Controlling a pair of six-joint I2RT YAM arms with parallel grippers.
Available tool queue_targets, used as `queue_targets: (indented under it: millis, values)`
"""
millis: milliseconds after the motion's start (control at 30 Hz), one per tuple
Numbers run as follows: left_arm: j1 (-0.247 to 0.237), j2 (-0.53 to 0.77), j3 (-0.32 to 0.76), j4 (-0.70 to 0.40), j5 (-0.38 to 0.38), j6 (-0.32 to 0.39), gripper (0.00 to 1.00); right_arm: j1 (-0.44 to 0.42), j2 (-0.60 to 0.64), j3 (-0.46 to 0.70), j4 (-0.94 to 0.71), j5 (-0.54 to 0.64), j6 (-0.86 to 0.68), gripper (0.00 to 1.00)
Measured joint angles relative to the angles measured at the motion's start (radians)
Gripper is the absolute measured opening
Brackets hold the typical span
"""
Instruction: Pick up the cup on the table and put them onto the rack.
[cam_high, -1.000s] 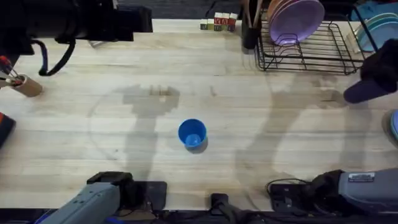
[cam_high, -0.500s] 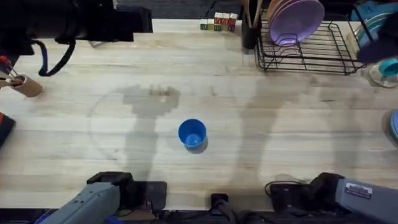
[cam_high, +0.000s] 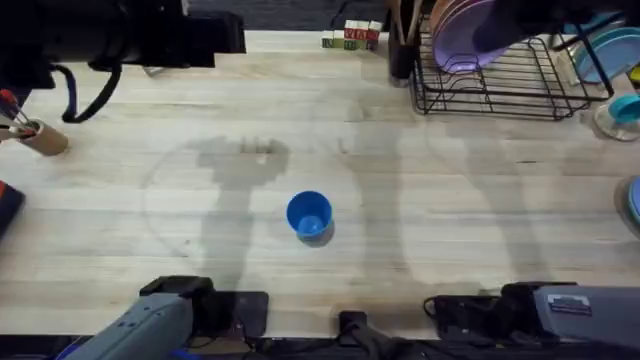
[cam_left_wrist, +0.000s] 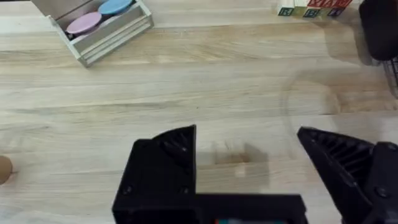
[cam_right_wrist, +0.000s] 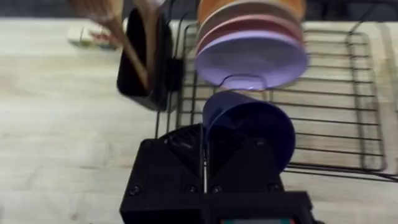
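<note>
A bright blue cup (cam_high: 308, 215) stands upright and alone in the middle of the table. A dark purple cup (cam_right_wrist: 249, 124) is held on its side in my right gripper (cam_right_wrist: 230, 158), which is shut on it. The cup hangs just over the near edge of the black wire rack (cam_right_wrist: 348, 124), in front of the plates standing there. From overhead, my right arm (cam_high: 545, 12) shows dark above the rack (cam_high: 500, 85). My left gripper (cam_left_wrist: 249, 165) is open with nothing between its fingers, over bare wood far from the blue cup.
Purple, pink and orange plates (cam_right_wrist: 249, 50) stand in the rack, with a black utensil holder (cam_right_wrist: 143, 62) beside it. Letter blocks (cam_high: 350, 38) lie at the back. A tan tube (cam_high: 40, 138) is at the left and a teal bowl (cam_high: 622, 110) at the right. A grey slatted tray (cam_left_wrist: 102, 28) holds lids.
My right arm has carried the purple cup from the table's right side back and leftward to above the rack. The blue cup and the left arm have not moved.
</note>
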Motion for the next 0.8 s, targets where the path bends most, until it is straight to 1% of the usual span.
queue_targets:
  millis: [133,167,233,600,800]
  values:
    - [0.0,0.0,0.0,0.0,0.0,0.0,0.993,0.046,0.074,0.0,0.0,0.0,0.0,0.032]
    - [0.0,0.0,0.0,0.0,0.0,0.0,0.993,0.072,0.113,0.0,0.003,0.0,0.0,0.032]
    - [0.0,0.0,0.0,-0.001,0.0,0.0,0.993,0.086,0.136,0.0,0.01,0.0,0.0,0.032]
    - [0.0,0.0,0.0,-0.02,0.0,0.0,0.994,0.091,0.223,0.0,0.004,0.0,0.0,0.032]
    - [0.0,0.0,0.0,-0.02,0.0,0.0,0.994,0.091,0.232,0.0,-0.012,0.0,0.0,0.032]
